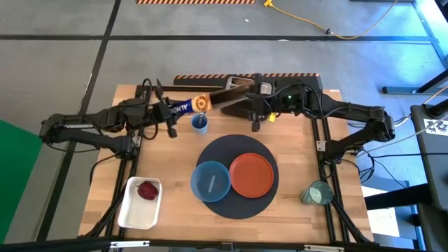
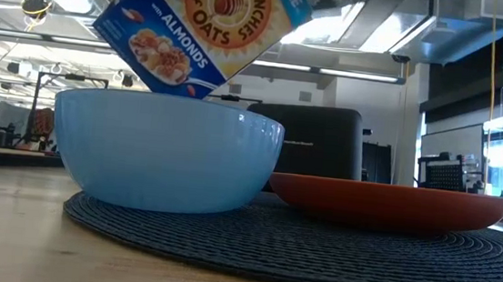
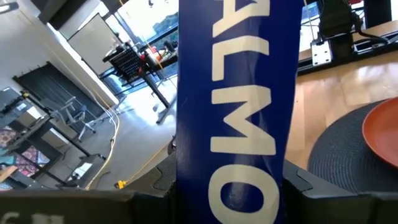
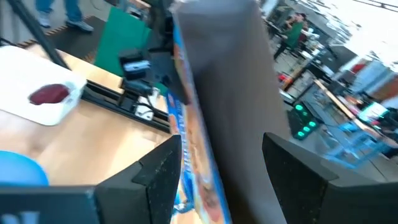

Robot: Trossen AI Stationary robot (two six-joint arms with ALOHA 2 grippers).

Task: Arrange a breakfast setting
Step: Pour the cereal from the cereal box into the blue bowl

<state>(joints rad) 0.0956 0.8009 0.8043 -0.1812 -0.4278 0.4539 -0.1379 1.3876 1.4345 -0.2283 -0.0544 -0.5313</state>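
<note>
At the near edge of the pale wooden table (image 1: 175, 224), a white tray (image 1: 133, 213) sits at the left corner with a small red fruit (image 1: 147, 190) lying in it. At the right corner a teal glass (image 1: 317, 193) stands on bare wood, well apart from the mat.

Between them lies the dark round placemat (image 1: 234, 150), coarse and ribbed seen from table height. On it rest the blue bowl (image 1: 211, 180), smooth and pale with a faintly fluted wall, and the flat orange plate (image 1: 252, 175), side by side and touching or nearly so, bowl to the left.

Beyond the mat, a small blue cup (image 1: 200, 124) stands on the wood. Above it I hold a cereal box (image 1: 210, 103) in the air, tilted, its blue and orange face showing oats and almonds lettering. My left claw (image 1: 171, 110) is closed on one end of the box and my right claw (image 1: 253, 98) is still open around the other, the carton between the fingers of each.

Behind, a black toaster (image 2: 310, 151) stands at the table's far edge. Past it lie a grey floor with a yellow cable (image 1: 329, 29) and a workshop under strip lights.
</note>
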